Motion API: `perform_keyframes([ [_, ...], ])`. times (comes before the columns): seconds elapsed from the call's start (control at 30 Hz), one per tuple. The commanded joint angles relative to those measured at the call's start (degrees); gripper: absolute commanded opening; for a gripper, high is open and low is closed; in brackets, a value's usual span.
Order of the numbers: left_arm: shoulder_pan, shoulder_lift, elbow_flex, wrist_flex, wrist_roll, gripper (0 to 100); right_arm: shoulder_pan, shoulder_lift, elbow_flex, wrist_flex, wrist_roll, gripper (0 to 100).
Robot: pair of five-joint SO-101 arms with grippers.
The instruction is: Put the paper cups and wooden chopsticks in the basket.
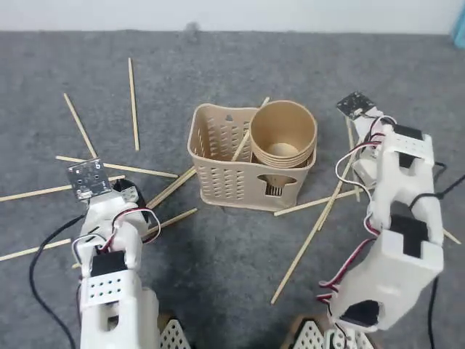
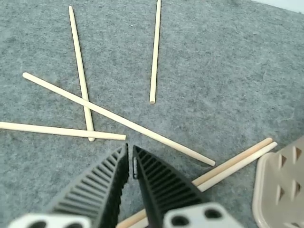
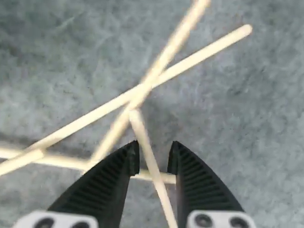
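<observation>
Surface: I see grey felt [image 1: 232, 262], chopsticks [image 1: 133, 103] scattered; pale wall [image 1: 218, 14] at 12 o'clock | Left gripper [image 2: 130, 149]: closed, empty | Right gripper [image 3: 154, 146]: slightly parted, straddling one chopstick [image 3: 142, 137], ungripped

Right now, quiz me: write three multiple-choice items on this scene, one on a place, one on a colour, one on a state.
1. Where is the stack of paper cups?
A. Lying beside the basket
B. Standing in the basket
C. Upturned behind the basket

2. What colour is the basket?
A. Beige
B. Red
C. Black

3. How is the right pincer?
A. Shut on a cup
B. Shut on the basket's rim
C. Open, with a chopstick between its fingers

Answers:
1 B: in the high view the stack sits inside one compartment.
2 A: its slotted walls are beige.
3 C: the right wrist view shows a gap between the fingers, with the stick running through it.
</observation>
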Motion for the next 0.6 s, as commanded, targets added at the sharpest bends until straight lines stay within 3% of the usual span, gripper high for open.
perform_keyframes([
  [0.0,0.0,-1.05,-0.57,-1.67,-0.44,1,1.54,1.54,-6.68,-0.84,0.79,11.8],
  [0.23,0.0,-1.05,-0.57,-1.85,-0.44,1,1.71,9.89,-13.01,-0.31,0.79,11.6],
  [0.37,0.0,-1.05,-0.22,-3.34,-0.44,1,1.71,10.42,-13.89,-0.31,0.62,0.0],
  [0.57,0.0,-1.05,-0.22,-3.43,-0.44,1,1.8,5.93,-14.59,2.95,0.53,0.9],
])
